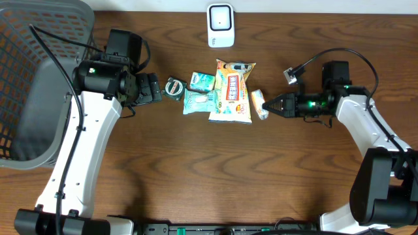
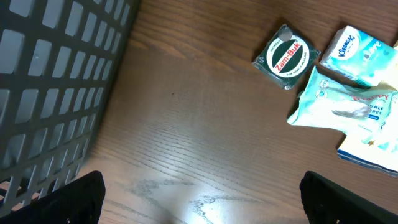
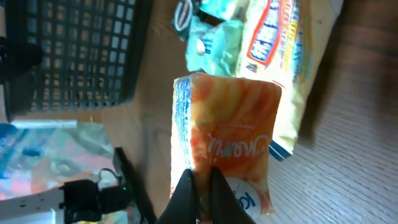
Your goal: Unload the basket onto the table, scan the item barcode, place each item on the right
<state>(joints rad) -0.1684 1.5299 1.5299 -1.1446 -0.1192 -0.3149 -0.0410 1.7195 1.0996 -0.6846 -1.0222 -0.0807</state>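
My right gripper (image 1: 266,104) is shut on one end of an orange snack packet (image 1: 259,104), which it holds just right of the pile of items. In the right wrist view the fingers (image 3: 186,190) pinch the lower edge of the packet (image 3: 230,124), whose printed orange face is turned to the camera; no barcode shows. A white scanner (image 1: 221,26) stands at the table's far edge. My left gripper (image 1: 157,88) is open and empty, low over bare wood (image 2: 202,205), just left of a square green Zam-Buk box (image 2: 287,57).
On the table lie the box (image 1: 175,87), a Kleenex pack (image 1: 202,81), a teal wipes packet (image 1: 199,101) and a large yellow snack bag (image 1: 233,91). A grey mesh basket (image 1: 39,85) fills the left side, close to the left arm.
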